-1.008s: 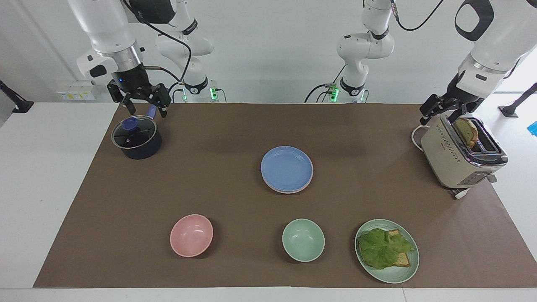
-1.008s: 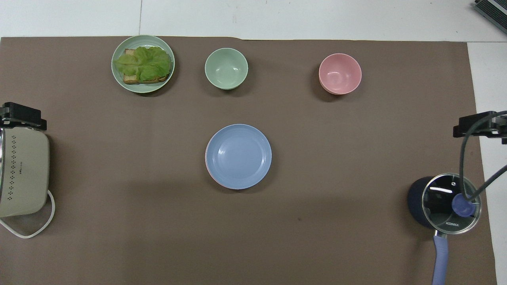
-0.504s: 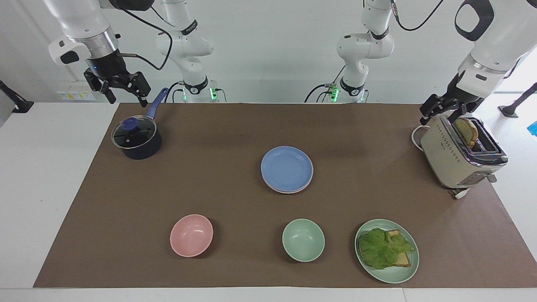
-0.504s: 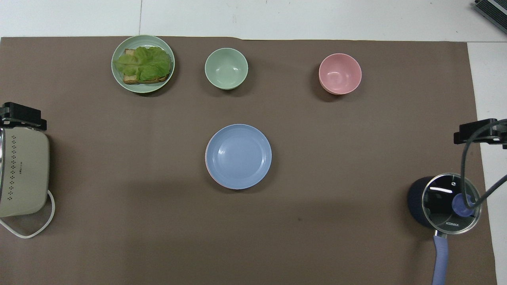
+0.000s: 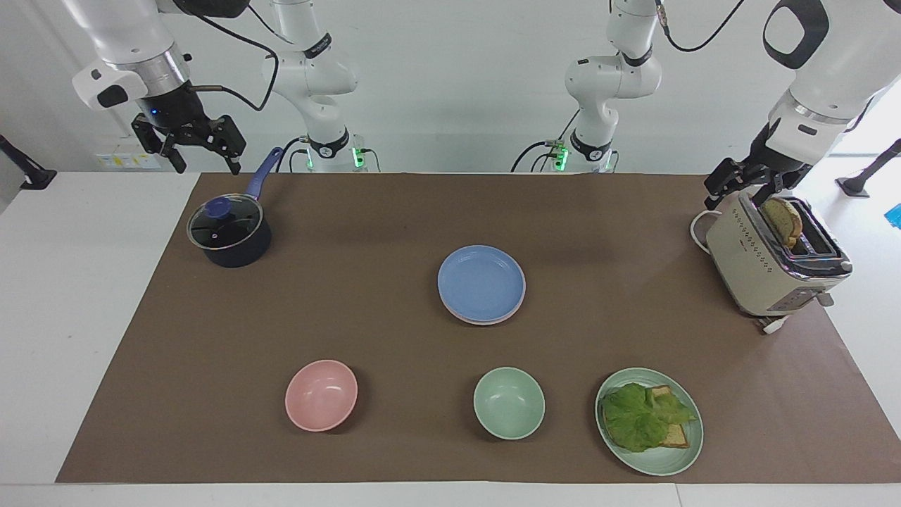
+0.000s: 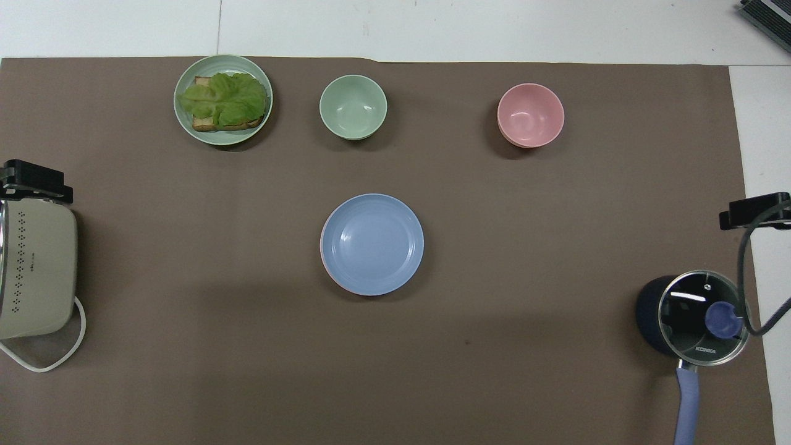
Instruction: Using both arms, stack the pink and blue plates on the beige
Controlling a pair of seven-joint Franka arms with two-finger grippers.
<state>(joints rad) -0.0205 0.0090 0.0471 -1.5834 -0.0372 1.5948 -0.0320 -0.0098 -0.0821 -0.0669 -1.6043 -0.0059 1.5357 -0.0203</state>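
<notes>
The blue plate (image 5: 481,283) (image 6: 372,243) lies at the middle of the brown mat, on top of a stack. A thin rim of the pink plate (image 6: 323,262) peeks out from under it. The beige plate is hidden beneath them. My right gripper (image 5: 205,167) hangs open and empty in the air over the table edge by the saucepan, and only its tip (image 6: 755,211) shows in the overhead view. My left gripper (image 5: 738,197) (image 6: 34,181) waits open over the toaster's end nearest the robots, holding nothing.
A dark saucepan (image 5: 229,233) with a glass lid stands at the right arm's end. A beige toaster (image 5: 771,262) with bread in its slot stands at the left arm's end. Farthest from the robots are a pink bowl (image 5: 321,394), a green bowl (image 5: 508,403) and a green plate with lettuce and bread (image 5: 648,420).
My right gripper has drawn back slightly toward the table's edge at its own end. The left arm and the plates have not moved.
</notes>
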